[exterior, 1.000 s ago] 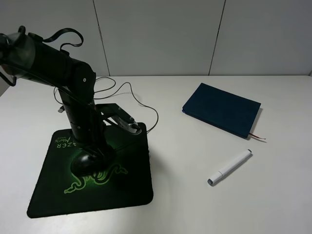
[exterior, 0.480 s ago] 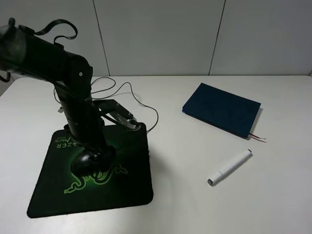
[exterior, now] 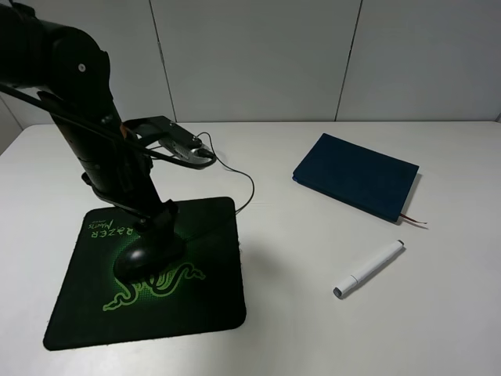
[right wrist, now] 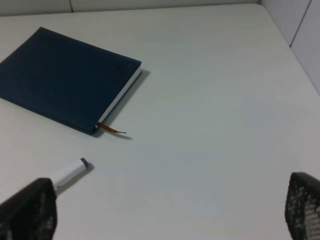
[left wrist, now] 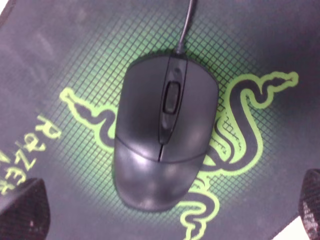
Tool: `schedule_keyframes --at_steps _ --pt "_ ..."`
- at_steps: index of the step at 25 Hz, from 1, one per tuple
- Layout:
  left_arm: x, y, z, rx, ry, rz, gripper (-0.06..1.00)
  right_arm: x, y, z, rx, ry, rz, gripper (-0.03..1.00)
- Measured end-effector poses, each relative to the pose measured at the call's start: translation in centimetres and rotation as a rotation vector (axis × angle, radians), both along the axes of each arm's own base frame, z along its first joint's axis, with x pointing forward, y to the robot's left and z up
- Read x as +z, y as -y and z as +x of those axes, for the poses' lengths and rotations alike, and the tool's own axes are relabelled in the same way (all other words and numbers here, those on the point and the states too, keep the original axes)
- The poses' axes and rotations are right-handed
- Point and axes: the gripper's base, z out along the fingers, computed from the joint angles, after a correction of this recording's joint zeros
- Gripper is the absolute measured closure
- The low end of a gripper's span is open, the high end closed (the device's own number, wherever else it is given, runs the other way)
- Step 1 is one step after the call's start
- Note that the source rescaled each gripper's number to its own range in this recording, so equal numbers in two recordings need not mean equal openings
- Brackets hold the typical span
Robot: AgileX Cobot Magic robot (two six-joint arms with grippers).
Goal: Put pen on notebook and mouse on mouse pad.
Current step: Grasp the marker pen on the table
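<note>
Left jaws: I see the left gripper (left wrist: pixel 165 207) spread wide. Only the two dark pads show at the edges of my wrist view, and neither touches anything.
Mouse: the mouse (left wrist: pixel 162 132) sits squarely between those pads, clear of both. It rests flat on the mouse pad (exterior: pixel 196 305), over the green snake logo.
Cable: the cable (left wrist: pixel 187 22) leaves the mouse's front end, ahead of the jaws. It runs off the pad and loops across the table (exterior: pixel 313 329) behind my left arm.
In the way, left: in the high view my own left arm covers the front of the mouse and part of the pad.
Right jaws: the right gripper (right wrist: pixel 165 207) also stands wide — nothing lies between its pads except bare white tabletop.
Pen: the pen (right wrist: pixel 70 172) lies on the table just beside one right fingertip, partly hidden behind it, with its grey end poking out.
Notebook: the notebook (right wrist: pixel 65 80) lies closed and flat, farther ahead of the right jaws than the pen and apart from it.
Ribbon: the red ribbon (right wrist: pixel 112 129) trails from the notebook's corner nearest the pen — short of touching it.
</note>
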Motion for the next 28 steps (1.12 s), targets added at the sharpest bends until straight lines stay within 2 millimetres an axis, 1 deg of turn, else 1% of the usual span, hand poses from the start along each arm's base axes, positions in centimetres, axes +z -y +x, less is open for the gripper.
schedule_keyframes --at_steps 10,17,22,28 --pt "3.5 -1.4 -1.7 0.067 0.023 0.021 -0.05 0.0 0.0 0.0 0.0 0.0 0.0 -0.03" --pt "7.3 -2.8 -3.8 0.092 0.091 -0.019 -0.06 0.0 0.0 0.0 0.0 0.0 0.0 -0.03" --pt "10.5 -4.2 -6.0 0.099 0.16 -0.065 -0.06 0.0 0.0 0.0 0.0 0.0 0.0 -0.03" --pt "13.7 -6.4 -9.6 0.144 0.205 -0.105 -0.06 0.0 0.0 0.0 0.0 0.0 0.0 -0.03"
